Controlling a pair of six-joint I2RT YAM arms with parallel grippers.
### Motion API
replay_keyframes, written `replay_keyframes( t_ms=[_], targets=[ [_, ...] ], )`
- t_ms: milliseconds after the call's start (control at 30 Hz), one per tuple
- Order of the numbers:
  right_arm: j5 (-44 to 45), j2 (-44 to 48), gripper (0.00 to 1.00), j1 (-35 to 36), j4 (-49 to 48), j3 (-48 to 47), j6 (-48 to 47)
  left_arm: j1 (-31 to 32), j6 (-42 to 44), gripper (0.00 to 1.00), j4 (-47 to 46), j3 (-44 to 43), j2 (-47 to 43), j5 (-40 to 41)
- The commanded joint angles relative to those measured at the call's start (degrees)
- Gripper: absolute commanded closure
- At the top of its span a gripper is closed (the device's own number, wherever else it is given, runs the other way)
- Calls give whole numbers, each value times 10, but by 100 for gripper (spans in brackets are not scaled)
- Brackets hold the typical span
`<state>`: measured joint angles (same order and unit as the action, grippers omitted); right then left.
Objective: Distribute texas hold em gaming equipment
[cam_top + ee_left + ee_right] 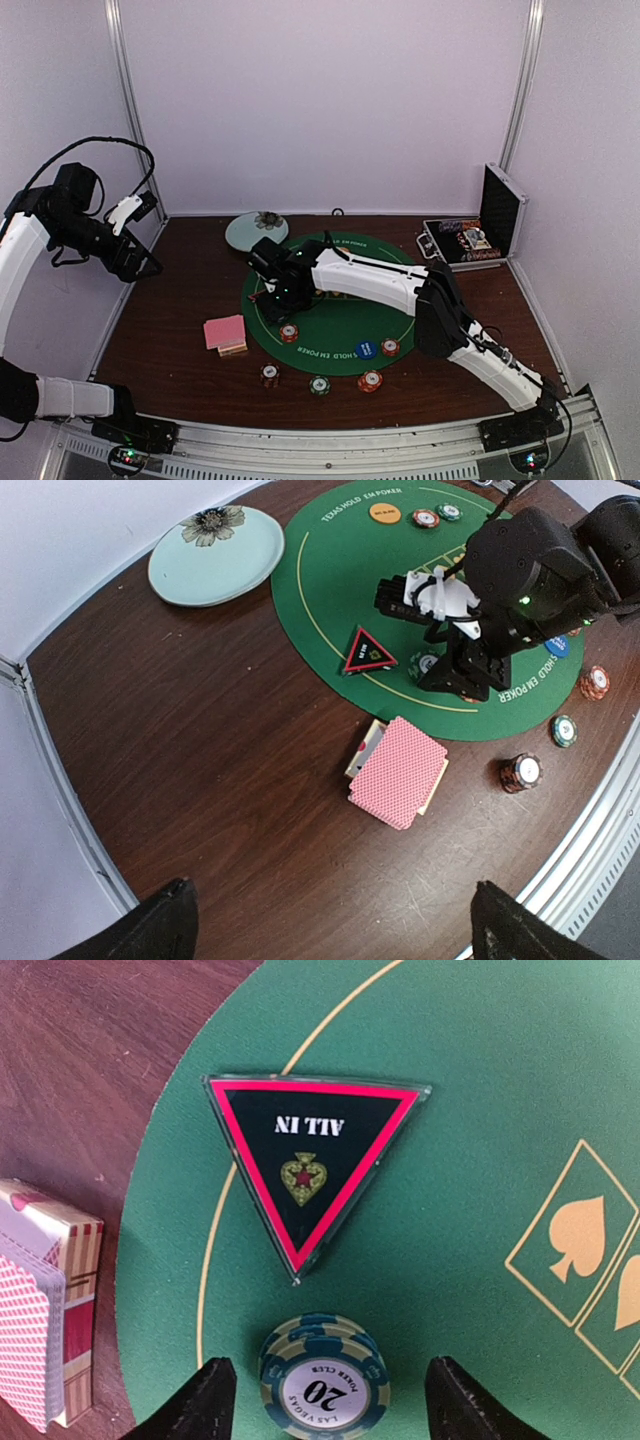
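My right gripper [325, 1400] is open low over the left part of the round green poker mat [335, 310]. A stack of blue-green "20" chips [322, 1380] stands between its fingers with a gap on each side. The red-black "ALL IN" triangle marker [315, 1160] lies just beyond it. The pink-backed cards [225, 333] sit off the mat's left edge on a card box. My left gripper [135, 262] is open and empty, raised high at the far left. Its wrist view shows the cards [398, 772], the triangle [368, 652] and the right gripper [450, 675].
Chip stacks stand along the mat's near edge: red-orange [289, 333], dark [269, 375], green [319, 385], red [370, 381]. A blue disc [366, 350] and an orange disc [385, 513] lie on the mat. The pale plate [256, 230] is at the back, the open metal case [470, 235] back right.
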<state>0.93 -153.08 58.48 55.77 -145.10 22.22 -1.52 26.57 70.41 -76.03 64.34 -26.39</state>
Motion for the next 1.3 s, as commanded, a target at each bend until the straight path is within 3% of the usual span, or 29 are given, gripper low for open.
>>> replay_keyframes(
  t_ms=[0, 300, 733, 900, 1267],
  targets=[
    [15, 8, 30, -4, 3, -19, -4, -4, 7, 2, -6, -5, 2, -11],
    [19, 100, 29, -2, 17, 1, -11, -4, 7, 2, -6, -17, 5, -2],
    [41, 333, 10, 92, 18, 386, 5, -4, 10, 2, -6, -14, 1, 2],
    [29, 339, 7, 134, 9, 462, 46, -4, 6, 2, -5, -17, 0, -1],
    [26, 296, 7, 150, -9, 480, 65, -4, 6, 3, 4, -29, -2, 3]
  ],
)
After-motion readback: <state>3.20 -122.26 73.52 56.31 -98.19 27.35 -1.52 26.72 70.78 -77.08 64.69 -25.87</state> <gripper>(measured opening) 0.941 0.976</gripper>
